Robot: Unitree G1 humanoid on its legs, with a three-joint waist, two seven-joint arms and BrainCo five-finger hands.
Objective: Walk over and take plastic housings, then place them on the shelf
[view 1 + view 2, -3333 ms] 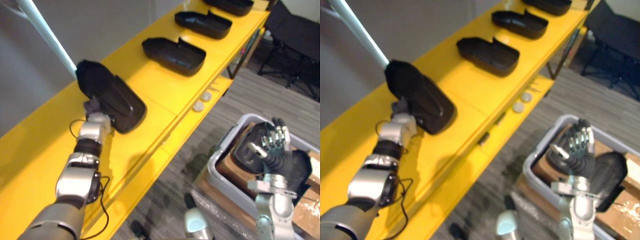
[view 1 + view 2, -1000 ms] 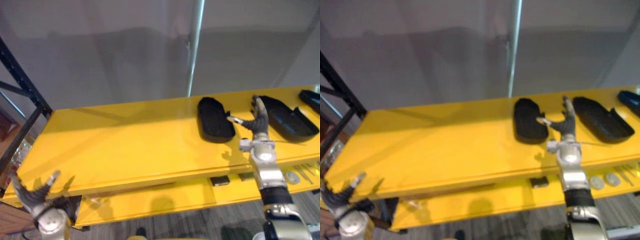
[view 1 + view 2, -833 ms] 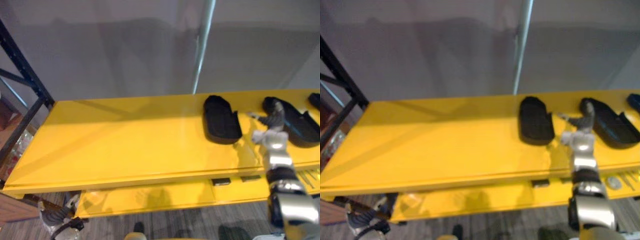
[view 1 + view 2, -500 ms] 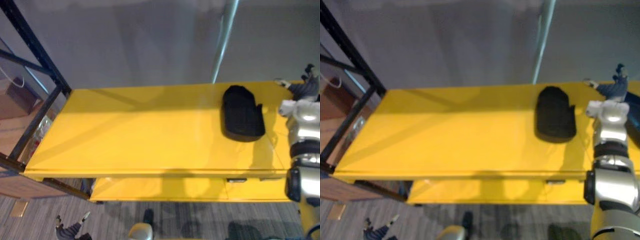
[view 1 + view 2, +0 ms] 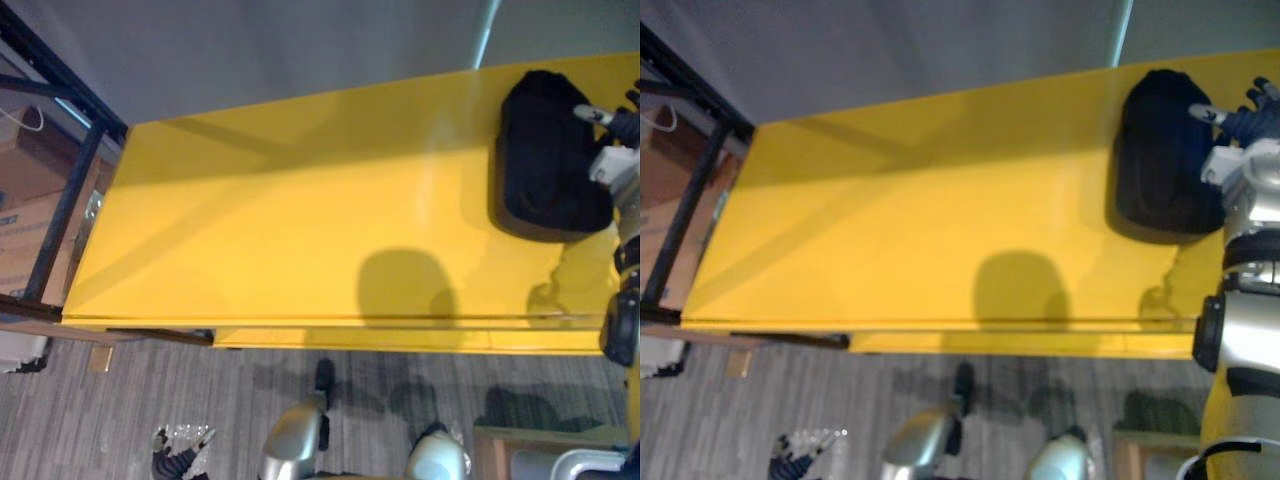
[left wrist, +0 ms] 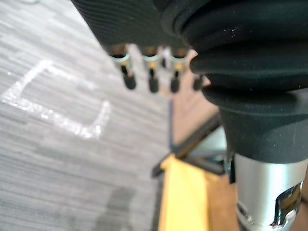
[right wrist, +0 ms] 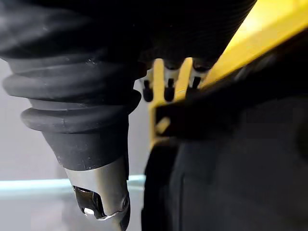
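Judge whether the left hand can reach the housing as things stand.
Probably not: the left hand hangs low by the floor, while the housing lies at the far right of the shelf, by the right hand.

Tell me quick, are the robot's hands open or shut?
Left hand: open, holding nothing, low over the floor.
Right hand: open, fingers straight, by the black housing on the yellow shelf.

Grey wall point(image 5: 300, 40), grey striped carpet point(image 5: 120, 400), black frame point(image 5: 68, 200).

grey wall point(image 5: 250, 50) behind, black rack frame point(image 5: 65, 210) at left, cardboard boxes point(image 5: 20, 240) beside it, grey carpet point(image 5: 130, 400) below
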